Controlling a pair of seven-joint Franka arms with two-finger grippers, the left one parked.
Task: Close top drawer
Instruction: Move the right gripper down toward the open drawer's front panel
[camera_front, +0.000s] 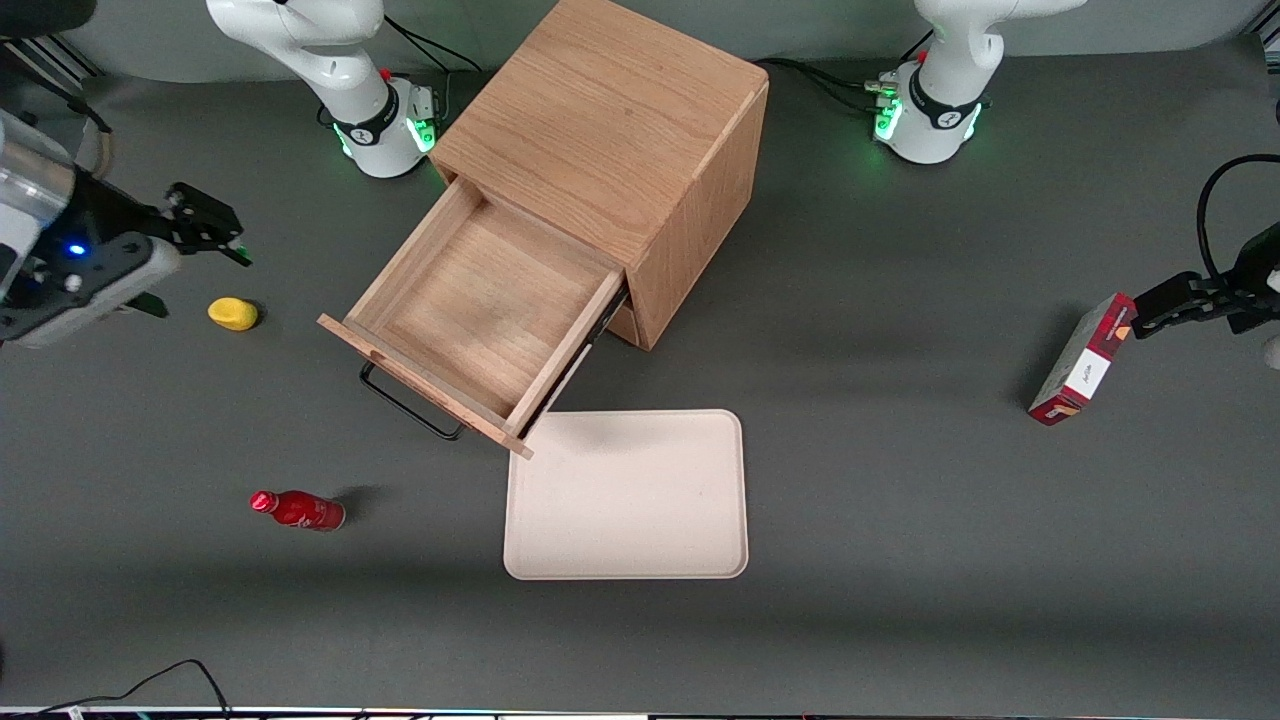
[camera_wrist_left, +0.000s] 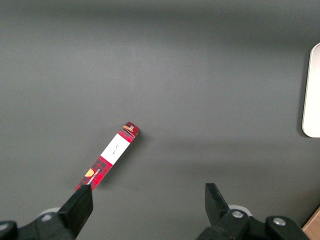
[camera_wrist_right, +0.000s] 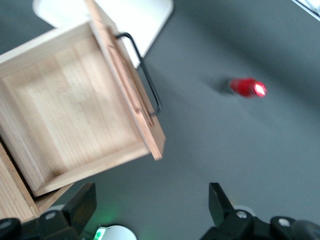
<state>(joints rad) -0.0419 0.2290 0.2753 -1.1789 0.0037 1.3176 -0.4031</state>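
A cream rectangular tray (camera_front: 627, 495) lies nearest the front camera, with a small red bottle (camera_front: 297, 509) on its side toward the working arm's end of the grey table (camera_front: 900, 520). Just above the tray's corner, the shallow light-oak top drawer (camera_front: 478, 310) of the wooden cabinet (camera_front: 610, 160) stands pulled fully out and empty, its thin black wire handle (camera_front: 408, 405) facing the camera. The black two-finger gripper (camera_front: 205, 228) hangs well apart from it, above a yellow lump (camera_front: 233, 313), fingers spread wide and holding nothing. The drawer looks light, stiff and free-sliding; a flat push on its wood front, near the handle, should serve better than any grasp
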